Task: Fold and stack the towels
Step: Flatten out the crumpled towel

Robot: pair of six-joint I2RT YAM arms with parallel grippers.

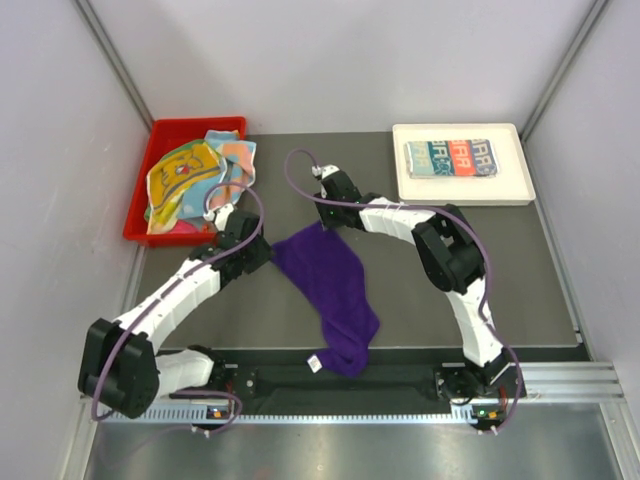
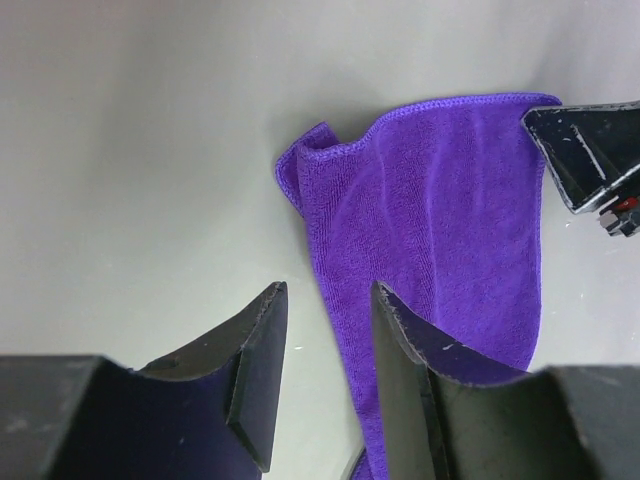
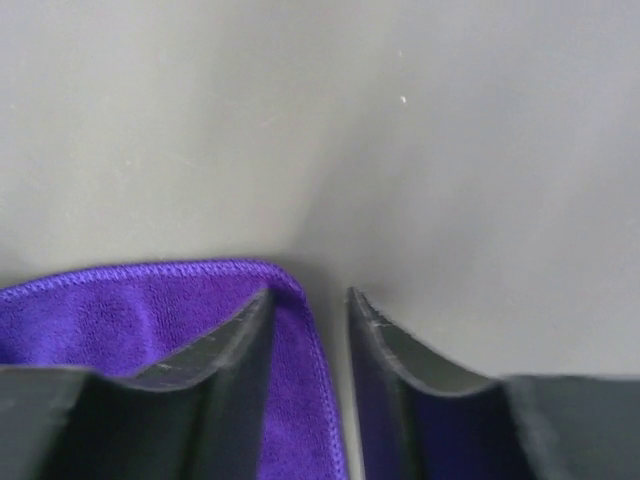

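Note:
A deep purple towel (image 1: 328,285) lies spread and rumpled in the middle of the mat, and its near end hangs over the front edge. My left gripper (image 1: 266,256) is open at its left corner. In the left wrist view the purple towel (image 2: 440,210) has its edge in the gap of the left gripper (image 2: 325,335), with one finger over the cloth. My right gripper (image 1: 325,218) is open, low over the far corner. The hemmed corner of the purple towel (image 3: 130,300) lies between the jaws of the right gripper (image 3: 305,312).
A white tray (image 1: 515,190) at the back right holds a folded teal, orange and white towel (image 1: 452,158). A red bin (image 1: 160,130) at the back left holds a yellow towel (image 1: 180,175) and a multicoloured one (image 1: 232,160). White walls enclose the mat.

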